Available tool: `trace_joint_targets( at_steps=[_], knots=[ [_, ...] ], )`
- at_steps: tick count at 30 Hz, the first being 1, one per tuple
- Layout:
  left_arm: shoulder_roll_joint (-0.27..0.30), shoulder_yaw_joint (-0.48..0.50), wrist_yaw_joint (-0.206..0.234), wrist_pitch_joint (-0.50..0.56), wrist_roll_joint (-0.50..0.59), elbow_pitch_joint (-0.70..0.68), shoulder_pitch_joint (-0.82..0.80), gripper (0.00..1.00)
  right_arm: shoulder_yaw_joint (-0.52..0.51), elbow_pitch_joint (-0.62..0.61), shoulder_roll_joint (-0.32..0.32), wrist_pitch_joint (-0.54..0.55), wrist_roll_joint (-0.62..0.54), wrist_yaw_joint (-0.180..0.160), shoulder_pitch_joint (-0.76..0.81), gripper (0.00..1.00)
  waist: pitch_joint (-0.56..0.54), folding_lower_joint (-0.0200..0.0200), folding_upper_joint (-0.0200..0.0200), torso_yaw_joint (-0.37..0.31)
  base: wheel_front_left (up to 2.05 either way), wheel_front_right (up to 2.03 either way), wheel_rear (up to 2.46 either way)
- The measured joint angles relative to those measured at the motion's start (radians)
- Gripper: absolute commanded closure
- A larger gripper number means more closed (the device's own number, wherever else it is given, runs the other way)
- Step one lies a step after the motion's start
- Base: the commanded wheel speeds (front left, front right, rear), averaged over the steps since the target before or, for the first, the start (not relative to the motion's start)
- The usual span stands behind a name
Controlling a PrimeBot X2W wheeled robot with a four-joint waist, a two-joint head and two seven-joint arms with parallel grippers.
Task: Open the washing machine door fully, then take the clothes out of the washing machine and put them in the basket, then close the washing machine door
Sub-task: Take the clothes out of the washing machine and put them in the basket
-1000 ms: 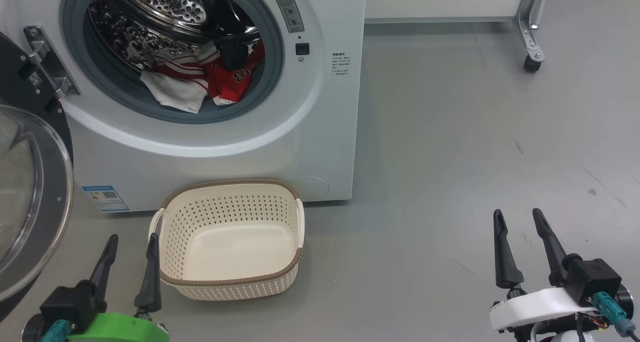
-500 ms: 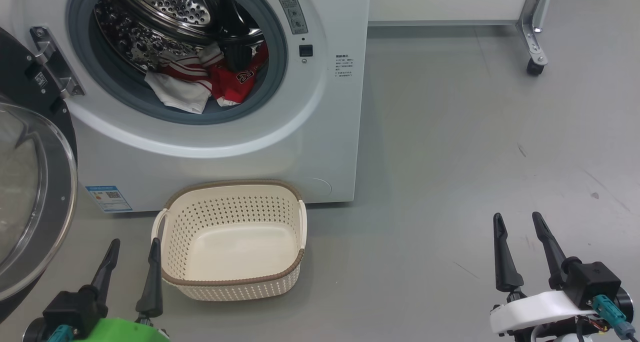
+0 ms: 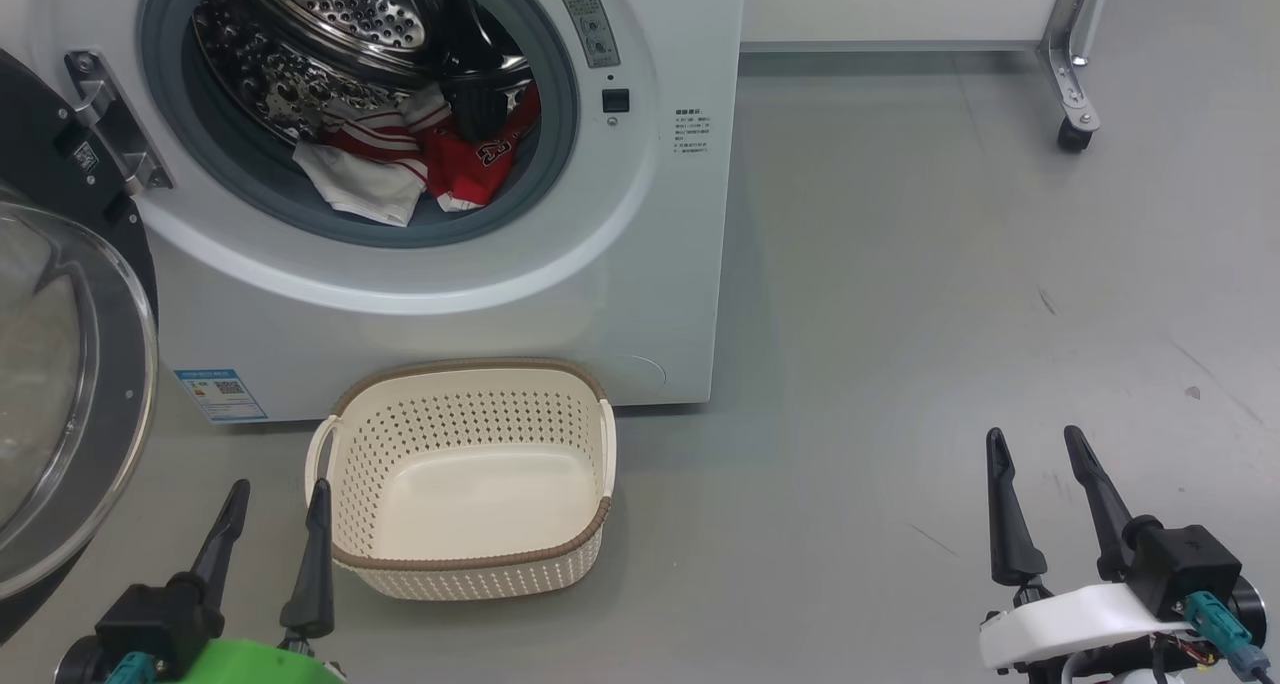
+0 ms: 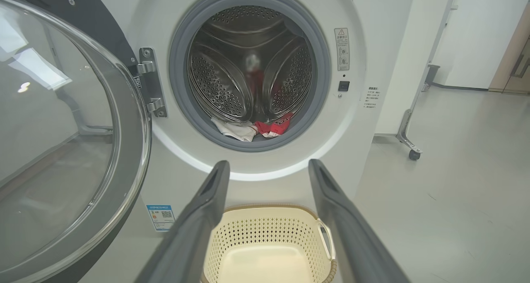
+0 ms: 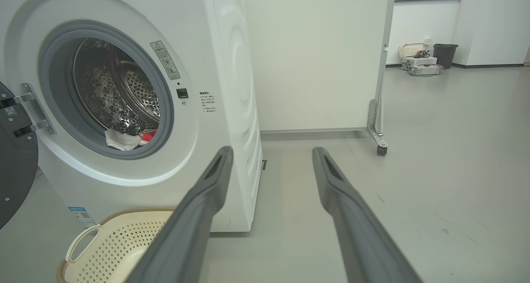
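The washing machine door (image 3: 60, 384) is seen swung wide at the far left, its black rim clear of the drum mouth. The left gripper (image 3: 280, 489) is held spread and empty just beside the basket (image 3: 470, 564), which is set on the floor (image 3: 900, 314) close before the washing machine (image 3: 560, 294). The clothes (image 3: 400, 159) are heaped at the grey seal's (image 3: 450, 229) lower lip. Bare floor is left rightward, where the right gripper (image 3: 1033, 434) is held spread, empty.

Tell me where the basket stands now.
In the head view the basket stands on the floor before the washing machine, just right of the left pincer.
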Motion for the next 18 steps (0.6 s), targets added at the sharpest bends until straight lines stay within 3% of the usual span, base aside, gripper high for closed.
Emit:
trace_joint_targets(
  at_steps=[18],
  knots=[
    [-0.004,-0.026,0.000,0.000,-0.036,-0.026,0.001,0.00,0.007,-0.006,0.000,0.000,0.000,0.000,0.002,0.00,0.018,0.0000,0.0000,0.004,0.05,-0.05,0.00]
  ],
)
